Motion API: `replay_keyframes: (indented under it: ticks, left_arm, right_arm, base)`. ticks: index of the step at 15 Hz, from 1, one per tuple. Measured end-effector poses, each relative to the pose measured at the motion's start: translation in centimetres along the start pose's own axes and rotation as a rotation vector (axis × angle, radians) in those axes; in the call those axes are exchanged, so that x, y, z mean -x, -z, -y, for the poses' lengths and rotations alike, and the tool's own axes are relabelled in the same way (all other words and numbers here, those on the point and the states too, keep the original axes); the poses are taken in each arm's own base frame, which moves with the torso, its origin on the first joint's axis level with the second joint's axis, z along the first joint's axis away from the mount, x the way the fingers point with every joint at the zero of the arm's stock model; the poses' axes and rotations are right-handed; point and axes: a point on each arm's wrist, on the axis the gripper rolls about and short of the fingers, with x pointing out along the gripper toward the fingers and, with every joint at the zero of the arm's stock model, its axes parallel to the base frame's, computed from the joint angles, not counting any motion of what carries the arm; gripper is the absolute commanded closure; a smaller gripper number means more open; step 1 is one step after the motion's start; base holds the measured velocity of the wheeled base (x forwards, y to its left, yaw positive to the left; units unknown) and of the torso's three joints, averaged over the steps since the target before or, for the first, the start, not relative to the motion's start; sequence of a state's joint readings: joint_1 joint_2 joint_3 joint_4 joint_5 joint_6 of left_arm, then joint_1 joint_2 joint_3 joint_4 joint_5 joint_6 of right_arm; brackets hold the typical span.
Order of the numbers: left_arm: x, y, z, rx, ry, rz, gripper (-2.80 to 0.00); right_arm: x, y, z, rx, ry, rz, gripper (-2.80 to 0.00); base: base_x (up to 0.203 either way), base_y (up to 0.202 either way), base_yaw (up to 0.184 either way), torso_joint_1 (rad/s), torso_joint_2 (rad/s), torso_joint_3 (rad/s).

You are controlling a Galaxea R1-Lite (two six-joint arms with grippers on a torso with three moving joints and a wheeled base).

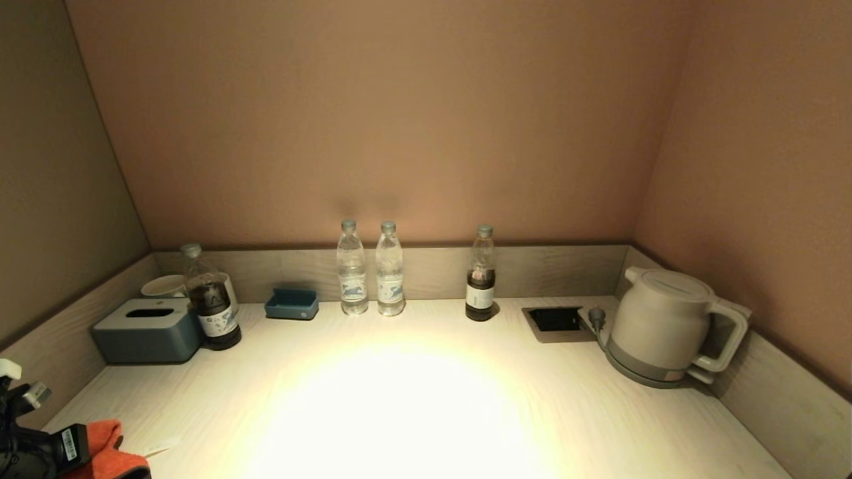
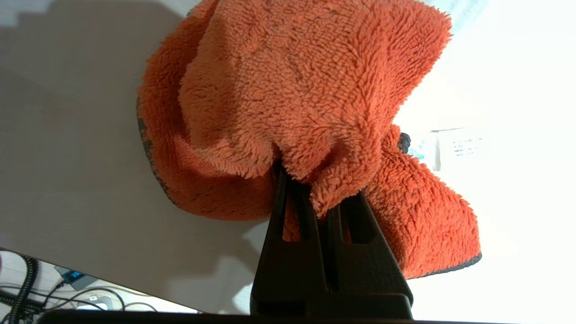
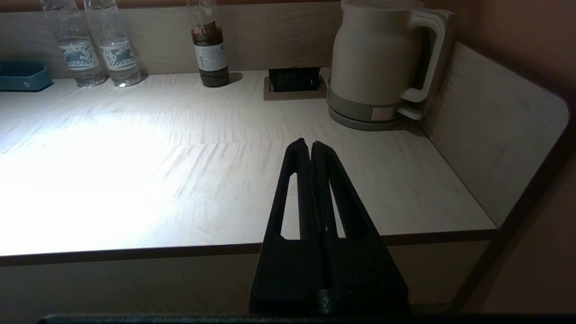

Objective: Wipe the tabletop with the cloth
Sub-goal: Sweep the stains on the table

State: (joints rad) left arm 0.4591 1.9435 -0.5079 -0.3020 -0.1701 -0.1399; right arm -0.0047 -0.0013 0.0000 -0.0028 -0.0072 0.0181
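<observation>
I have the counter [image 1: 413,399] spread wide ahead of the left claw [image 2: 315,189], its pale wood grain washed out by a bright patch of light in the middle and walled by a low grey-wood rim [image 1: 546,269]. Far across from that claw, at the opposite back corner, stands the cream kettle [image 1: 662,326], with the small black recess [image 1: 554,319] just beside it. Further along the rim are the dark bottle [image 1: 480,279], two clear water bottles [image 1: 369,273], a blue tray [image 1: 291,303], another dark bottle [image 1: 210,306] and the grey tissue box [image 1: 146,329], which is the nearest of these to my left claw.

The cloth [image 2: 306,99] sits at the near left corner of the counter, bunched up right at the tip of the left claw, which is pinching a fold of it. It is fuzzy orange-red pile with a thin dark edge, and its white tag [image 2: 459,144] lies on the counter just beyond it.

My right claw [image 3: 310,148] hangs off the front edge of the counter, pressed together on nothing.
</observation>
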Motion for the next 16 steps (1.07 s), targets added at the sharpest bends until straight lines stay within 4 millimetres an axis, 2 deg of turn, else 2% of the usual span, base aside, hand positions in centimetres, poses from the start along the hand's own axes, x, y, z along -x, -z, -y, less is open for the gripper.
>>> replay_keyframes:
  ticks: [4, 16]
  left_arm:
    - [-0.3, 0.5, 2.6, -0.026, 0.047, -0.018, 0.00]
    - [-0.3, 3.9, 14.5, -0.157, 0.226, -0.080, 0.00]
  right_arm:
    - [0.0, 0.0, 0.0, -0.001, 0.000, 0.000, 0.00]
    - [0.0, 0.0, 0.0, -0.002, 0.000, 0.000, 0.00]
  base:
    - [0.000, 0.000, 0.000, 0.000, 0.00, 0.000]
    - [0.000, 0.000, 0.000, 0.000, 0.00, 0.000]
